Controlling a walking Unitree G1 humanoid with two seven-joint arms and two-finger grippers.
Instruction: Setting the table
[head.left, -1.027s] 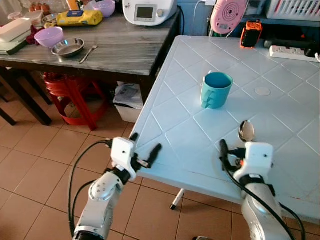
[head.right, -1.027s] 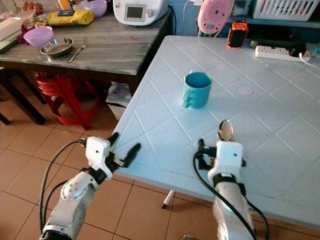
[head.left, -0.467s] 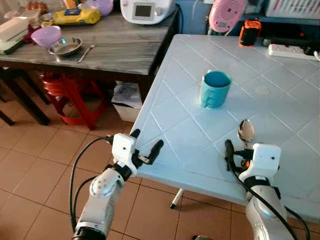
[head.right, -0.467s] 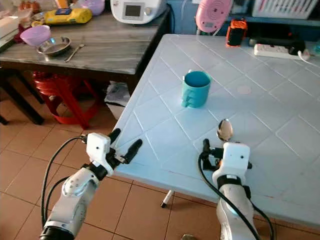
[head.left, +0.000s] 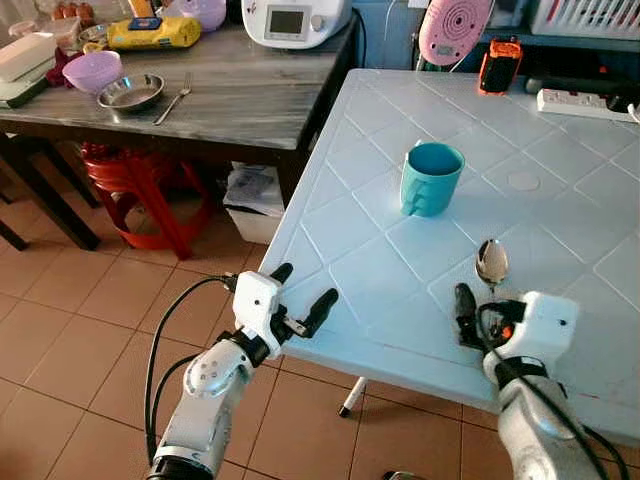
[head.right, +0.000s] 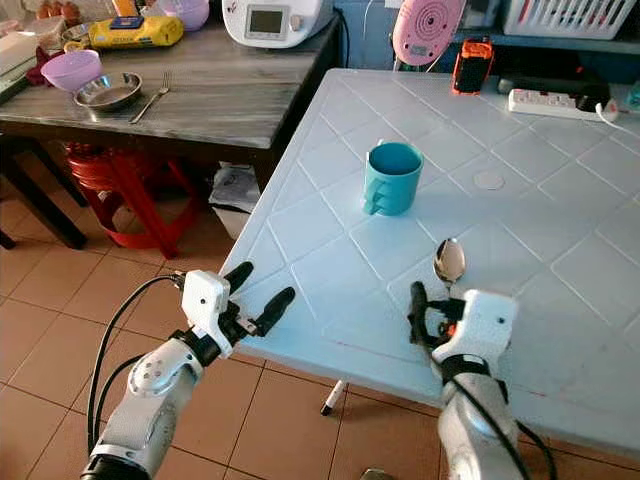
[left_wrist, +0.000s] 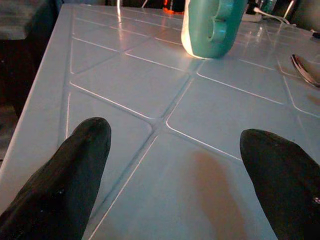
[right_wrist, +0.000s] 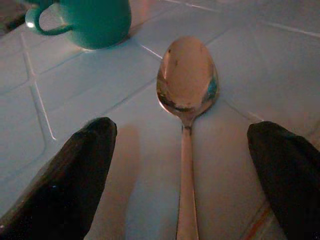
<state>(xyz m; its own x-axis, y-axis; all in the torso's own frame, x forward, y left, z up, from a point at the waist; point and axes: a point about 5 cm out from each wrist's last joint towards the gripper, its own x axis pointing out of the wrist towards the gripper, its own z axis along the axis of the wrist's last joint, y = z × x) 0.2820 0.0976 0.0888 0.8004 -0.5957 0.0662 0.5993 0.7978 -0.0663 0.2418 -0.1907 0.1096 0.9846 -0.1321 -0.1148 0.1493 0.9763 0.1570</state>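
The spoon (right_wrist: 186, 95) lies flat on the pale blue table (head.left: 350, 260), just nearer the robot than the teal mug (head.left: 431, 178). The right gripper (right_wrist: 185, 165) straddles its handle, jaws wide open and apart from it; the left gripper (head.left: 305, 305) hovers open over the table's corner, left of the mug and nearer the robot. The spoon is not yet picked up, so the right gripper should next close on its handle.

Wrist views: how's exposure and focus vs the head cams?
Left wrist view: dim, bluish cast, mug a bit soft, fingers dark blurs. Right wrist view: darker, spoon bowl fairly sharp with a warm reflection, fingers featureless. Eye views: bright, even, sharp; mild glare on the white table.
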